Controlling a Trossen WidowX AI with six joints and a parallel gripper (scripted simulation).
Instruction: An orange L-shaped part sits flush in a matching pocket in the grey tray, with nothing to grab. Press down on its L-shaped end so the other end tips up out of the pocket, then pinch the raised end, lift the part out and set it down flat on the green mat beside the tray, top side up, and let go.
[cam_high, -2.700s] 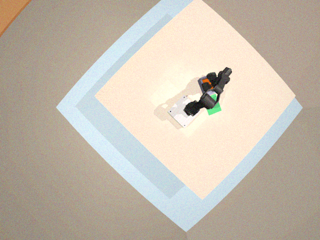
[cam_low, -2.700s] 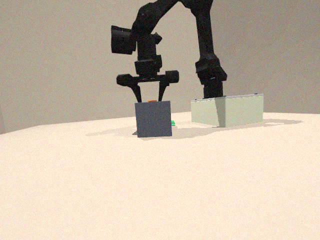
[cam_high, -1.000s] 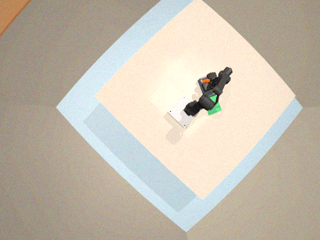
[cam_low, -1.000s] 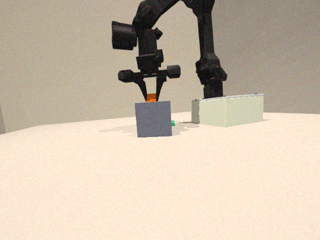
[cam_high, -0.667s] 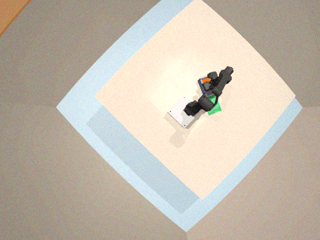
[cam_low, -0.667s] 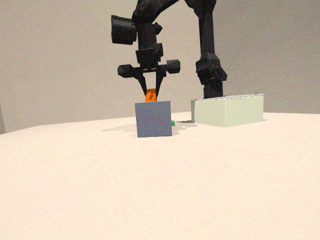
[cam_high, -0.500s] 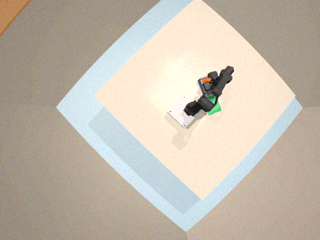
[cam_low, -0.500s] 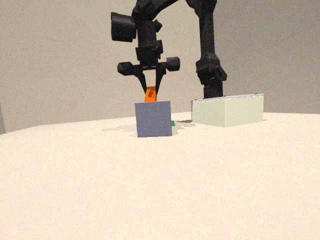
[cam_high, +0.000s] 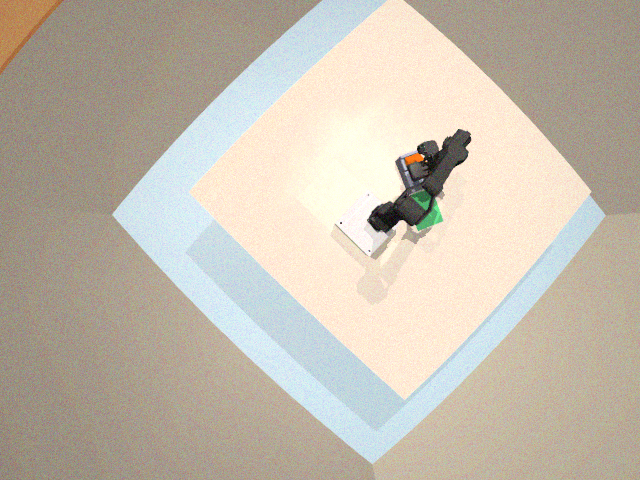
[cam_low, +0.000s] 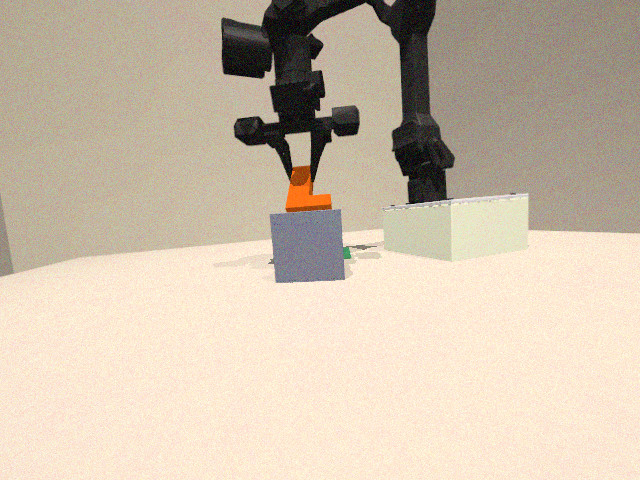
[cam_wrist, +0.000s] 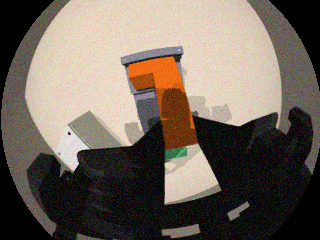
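Your gripper (cam_low: 301, 174) is pinched on the straight end of the part (cam_low: 306, 194), which hangs foot-down just above the tray (cam_low: 307, 245) at frame centre, high enough to carry sideways to the mat (cam_high: 431, 215).

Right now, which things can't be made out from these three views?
- The whole green mat: the arm covers part of it from the top; in the exterior view the grey tray hides all but a sliver.
- Jaws' contact on the part: shadowed in the wrist view.
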